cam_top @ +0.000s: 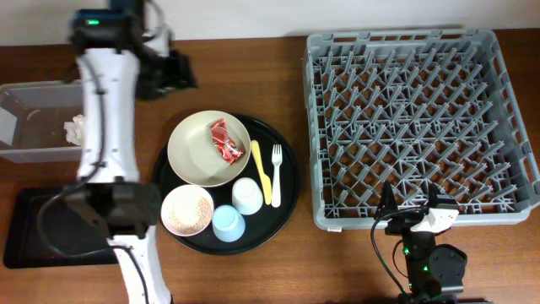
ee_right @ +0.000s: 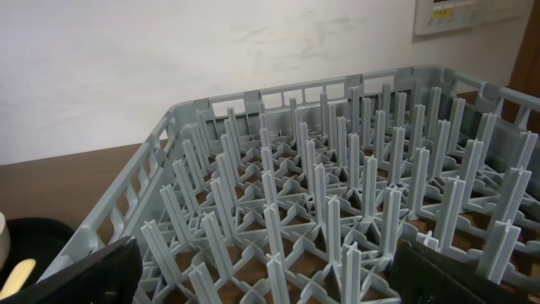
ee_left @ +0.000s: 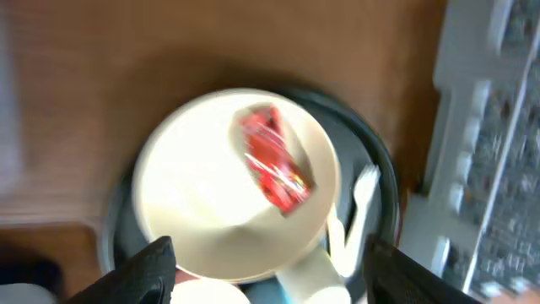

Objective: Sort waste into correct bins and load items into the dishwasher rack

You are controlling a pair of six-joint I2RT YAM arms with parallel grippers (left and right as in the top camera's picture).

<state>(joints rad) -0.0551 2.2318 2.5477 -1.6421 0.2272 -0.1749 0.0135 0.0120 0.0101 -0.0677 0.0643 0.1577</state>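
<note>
Left gripper (ee_left: 270,252): jaws apart, nothing between them. It sits upper left in the overhead view, between the clear tub (cam_top: 25,93) and the plate (cam_top: 198,160). The tissue (cam_top: 76,129) lies in the tub's right end, so that waste looks sorted. The red wrapper (cam_top: 224,139) is on the plate, at the top of the round black tray (cam_top: 288,181). The left wrist view is blurred but centres the wrapper, so it is likely the next pick. The rice bowl (cam_top: 187,209), white cup (cam_top: 247,196), blue cup (cam_top: 228,224), knife (cam_top: 261,173) and fork (cam_top: 276,163) are all on that tray, none loaded. The rack (cam_top: 380,38) fills the right half, with nothing in it. Right gripper (ee_right: 266,249): jaws wide apart and empty, raised at the rack's bottom edge, probably waiting for dishes.
</note>
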